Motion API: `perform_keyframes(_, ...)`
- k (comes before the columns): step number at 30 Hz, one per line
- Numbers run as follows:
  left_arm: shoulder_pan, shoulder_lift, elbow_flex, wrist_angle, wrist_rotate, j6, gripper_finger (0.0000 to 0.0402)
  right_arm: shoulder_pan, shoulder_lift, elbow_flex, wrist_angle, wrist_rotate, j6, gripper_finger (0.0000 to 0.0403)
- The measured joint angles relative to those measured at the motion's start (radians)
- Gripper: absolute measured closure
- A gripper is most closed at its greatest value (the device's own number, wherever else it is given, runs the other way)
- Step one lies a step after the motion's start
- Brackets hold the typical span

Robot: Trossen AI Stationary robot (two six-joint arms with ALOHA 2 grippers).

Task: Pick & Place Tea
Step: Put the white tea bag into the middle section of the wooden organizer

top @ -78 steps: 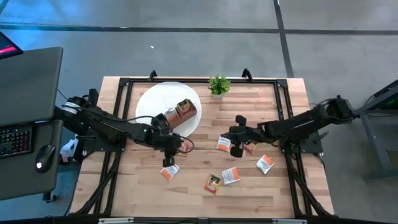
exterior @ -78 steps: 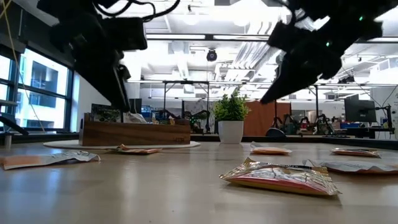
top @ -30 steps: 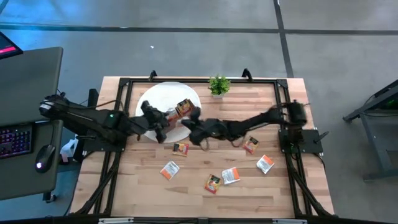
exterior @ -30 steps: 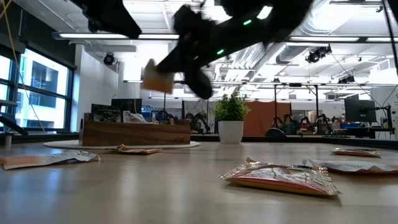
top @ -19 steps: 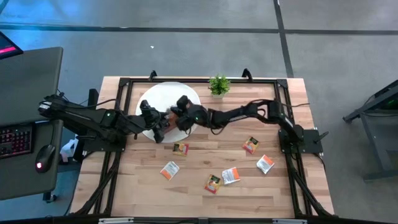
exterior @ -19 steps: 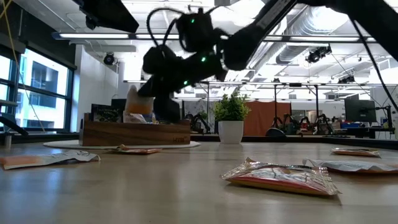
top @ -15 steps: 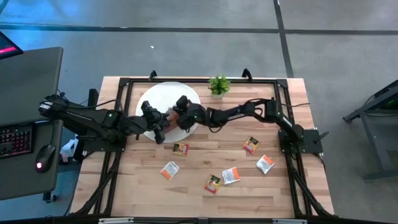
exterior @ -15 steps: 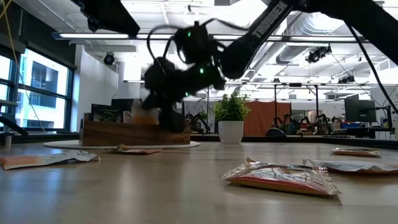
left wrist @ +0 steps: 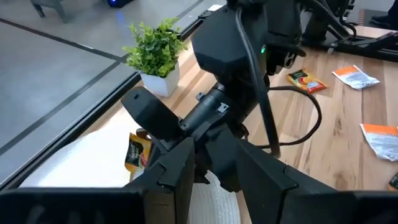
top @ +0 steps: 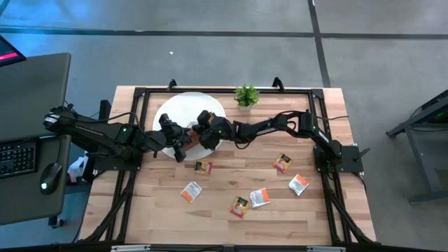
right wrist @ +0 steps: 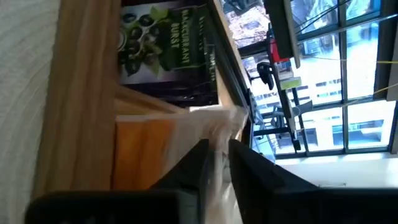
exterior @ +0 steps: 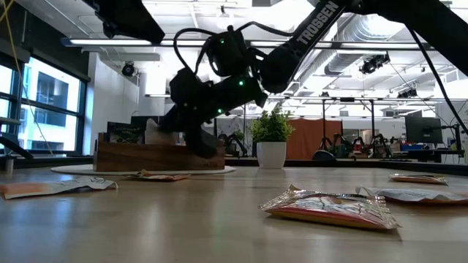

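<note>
My right gripper [top: 201, 133] reaches across the table and stands over the brown wooden box [exterior: 146, 155], which sits on a white plate [top: 171, 112]. It is shut on a white-and-orange tea sachet [right wrist: 149, 146]. A dark sachet [right wrist: 165, 53] stands in the neighbouring compartment. My left gripper [top: 180, 147] hovers open and empty beside the box, on the plate's near side. Several more sachets lie flat on the table, among them an orange one [top: 203, 167] and a white-orange one [top: 260, 197]. My right gripper pinches the sachet's white top edge [right wrist: 222, 119] between its two fingers [right wrist: 198, 163]. It comes from above, slanting in from the table's right. The sachet stands on edge, its orange lower part [right wrist: 140, 149] down inside a box compartment.
A small green potted plant [top: 246, 96] stands at the far edge, right of the plate. The black frame rails [top: 318, 119] run along the table's sides. Both arms crowd the box. The near half of the table holds only scattered sachets [top: 299, 184].
My right gripper has carried the white-and-orange sachet from mid-table toward the far left, over the box, then come down so that the sachet stands in a compartment. It stays shut on the sachet.
</note>
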Motion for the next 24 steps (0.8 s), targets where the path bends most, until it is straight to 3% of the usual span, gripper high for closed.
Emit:
perform_keyframes(8, 0.000, 0.000, 0.000, 0.000, 0.000, 0.000, 0.0285, -0.004, 0.000, 0.000, 0.058, 0.004, 0.158, 0.0288)
perform_keyframes(15, 0.000, 0.000, 0.000, -0.004, 0.021, 0.004, 0.0285, 0.069, -0.066, 0.000, 0.022, 0.140, 0.230, 0.0274)
perform_keyframes(20, 0.000, 0.000, 0.000, 0.000, 0.027, 0.004, 0.0285, 0.116, -0.190, 0.000, -0.251, 0.235, 0.318, 0.0289)
perform_keyframes(24, 0.000, 0.000, 0.000, 0.004, 0.053, 0.004, 0.0285, 0.145, -0.327, 0.000, -0.609, 0.250, 0.479, 0.0308)
